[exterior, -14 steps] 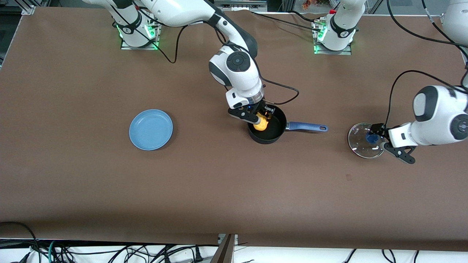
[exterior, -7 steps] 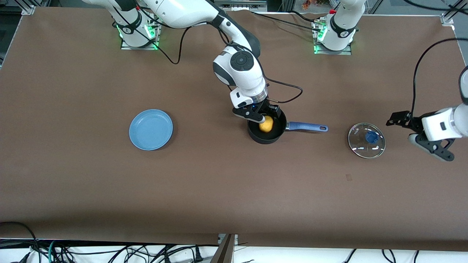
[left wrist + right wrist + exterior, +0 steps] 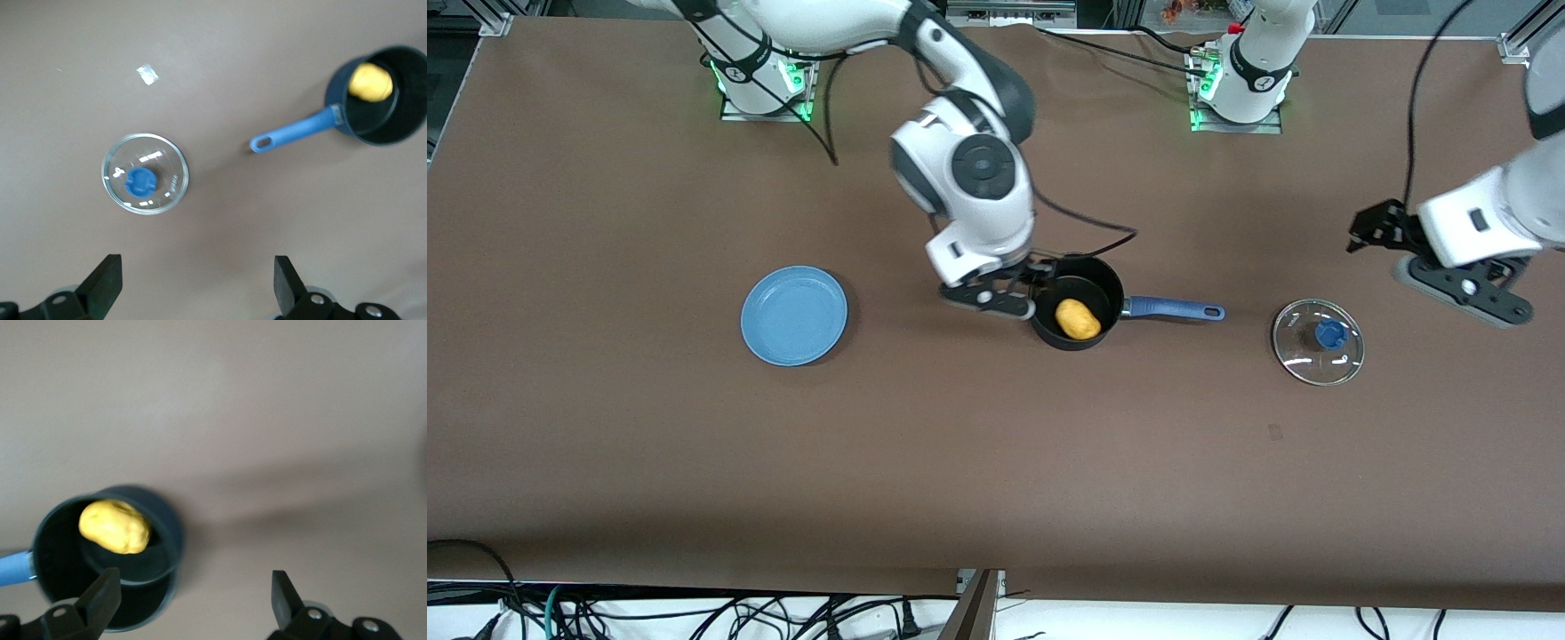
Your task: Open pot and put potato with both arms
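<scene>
A: Where is the potato (image 3: pixel 1078 319) found?

B: It is seen lying loose inside the pot (image 3: pixel 1100 283), on the black bottom, gripped by nothing. Half a second ago it was half covered by the right gripper's fingers; now it is fully exposed. The pot is placed near the middle of the table (image 3: pixel 996 462), with its blue handle (image 3: pixel 1172 309) pointed toward the left arm's end.

A: And the right gripper (image 3: pixel 1021 289)?

B: It has been raised and shifted off the pot's middle, toward the right arm's end, and is now held over the pot's rim on that side. Its fingers are spread apart, with nothing between them.

A: What about the left gripper (image 3: pixel 1414 260)?

B: It has been lifted away from the glass lid (image 3: pixel 1318 341) and is held in the air over bare table at the left arm's end. Its fingers are spread wide and nothing is held.

A: Has the lid been moved?

B: No. It is left flat on the table, blue knob (image 3: pixel 1331 334) up, just past the handle's tip. The blue plate (image 3: pixel 794 315) is also unchanged, toward the right arm's end.

A: Can any writing be read?

B: None can be made out.
</scene>
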Available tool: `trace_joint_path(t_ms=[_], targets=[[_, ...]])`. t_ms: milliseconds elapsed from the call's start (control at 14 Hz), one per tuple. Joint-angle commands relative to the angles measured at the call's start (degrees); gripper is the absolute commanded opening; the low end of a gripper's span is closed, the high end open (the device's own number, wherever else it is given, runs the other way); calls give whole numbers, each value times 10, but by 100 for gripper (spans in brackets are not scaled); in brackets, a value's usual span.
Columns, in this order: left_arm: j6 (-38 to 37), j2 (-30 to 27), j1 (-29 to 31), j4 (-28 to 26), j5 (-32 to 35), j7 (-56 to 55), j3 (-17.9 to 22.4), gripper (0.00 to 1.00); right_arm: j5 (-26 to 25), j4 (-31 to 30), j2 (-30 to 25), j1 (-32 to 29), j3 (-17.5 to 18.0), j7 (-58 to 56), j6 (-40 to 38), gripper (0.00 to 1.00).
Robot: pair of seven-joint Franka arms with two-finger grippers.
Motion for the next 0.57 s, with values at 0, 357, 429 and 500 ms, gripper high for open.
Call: trace_joint_path(t_ms=[0,357,429,500], targets=[[-32,-8,-95,27,41,-43,55,100,-10,-10,-52,-24,-20,-112,-92,100],[-26,-55,-301,12,22,-43,297,100,-9,-11,-116,-75,-107,-279,-189,100],[-23,-68,-312,-2,-23,-45,321,100,-9,-12,-129,-108,-105,-322,-205,100],[-8,-82,-312,-24,-60,-46,339,100,-5,-11,-141,-141,-104,-369,-219,100]])
